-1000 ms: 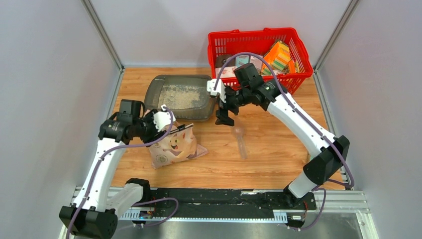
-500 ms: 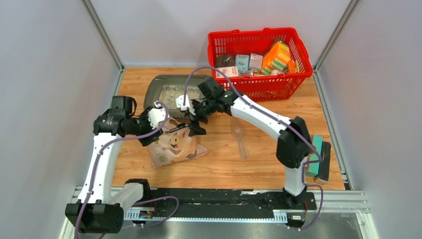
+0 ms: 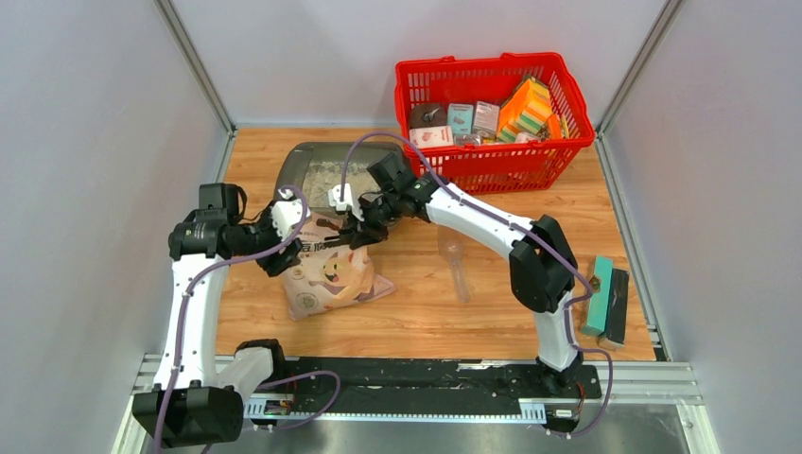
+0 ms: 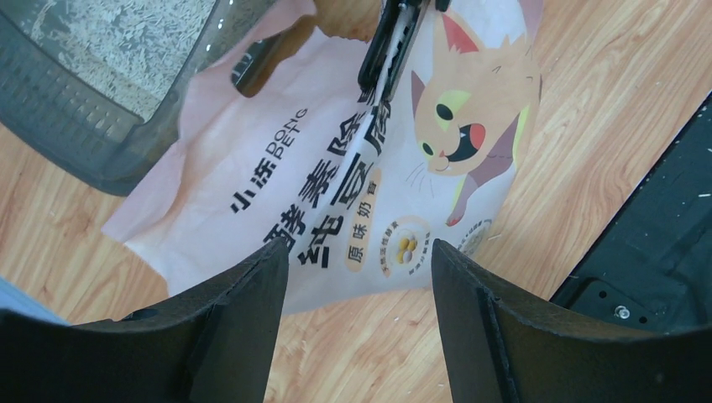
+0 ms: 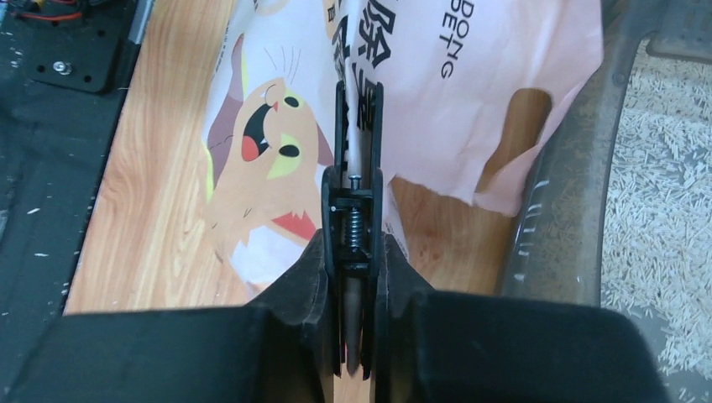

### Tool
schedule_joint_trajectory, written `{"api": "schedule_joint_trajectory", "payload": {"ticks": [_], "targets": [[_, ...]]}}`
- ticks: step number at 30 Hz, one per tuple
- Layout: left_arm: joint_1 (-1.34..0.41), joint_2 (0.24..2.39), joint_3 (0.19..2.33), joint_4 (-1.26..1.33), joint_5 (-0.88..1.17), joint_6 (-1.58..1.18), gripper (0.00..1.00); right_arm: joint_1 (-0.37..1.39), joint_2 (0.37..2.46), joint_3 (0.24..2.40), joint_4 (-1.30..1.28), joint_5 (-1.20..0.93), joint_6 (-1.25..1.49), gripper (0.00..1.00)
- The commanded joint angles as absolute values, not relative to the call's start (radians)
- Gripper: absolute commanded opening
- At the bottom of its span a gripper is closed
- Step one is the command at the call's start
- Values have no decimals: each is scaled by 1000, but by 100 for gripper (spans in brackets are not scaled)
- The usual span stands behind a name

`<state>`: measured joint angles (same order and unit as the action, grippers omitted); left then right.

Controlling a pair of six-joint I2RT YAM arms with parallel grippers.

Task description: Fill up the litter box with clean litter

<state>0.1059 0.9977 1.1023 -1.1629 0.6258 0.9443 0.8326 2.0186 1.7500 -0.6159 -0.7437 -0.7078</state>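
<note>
Beside the litter box [image 4: 84, 126], right gripper [image 5: 358, 96] pinches black clip on pink cat-printed bag [image 4: 252, 151]; left gripper [image 4: 357, 252] wide.

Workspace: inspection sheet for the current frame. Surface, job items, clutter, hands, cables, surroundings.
Surface: wooden tabletop, a few stray specks.
Job's things: litter box with some litter in it; litter bag standing beside it.
Clutter: red basket of packages; clear scoop; green-and-black block at right edge.
Hands: left hand open over bag; right hand shut, pinching the black bag clip.
Cables: purple cables along both arms.
Surroundings: grey panels.
</note>
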Motion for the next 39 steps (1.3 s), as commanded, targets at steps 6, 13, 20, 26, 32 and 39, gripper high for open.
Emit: {"api": "schedule_joint_trajectory", "payload": {"ticks": [6,13,20,26,32,39], "targets": [[109,1173,1215,-1245,805,1169,70,801,1870,1784,-752,-798,-735,0],[101,1279,1166,-1187,788,1213,67,787,1862,1784,-775,-767,-736,0],[98,1293,1108,-1198,798,1233,51,603,1745,1668,-957,-726,-819,1],[87,1278,1074,-1157,831,1164,26,407,1614,1413,-1000,-540,-853,2],[61,1250,1051,-1120,854,1082,12,177,1530,1148,-899,-341,-778,4],[44,1232,1029,-1115,856,1042,2,144,1465,866,-643,-112,-752,21]]}}
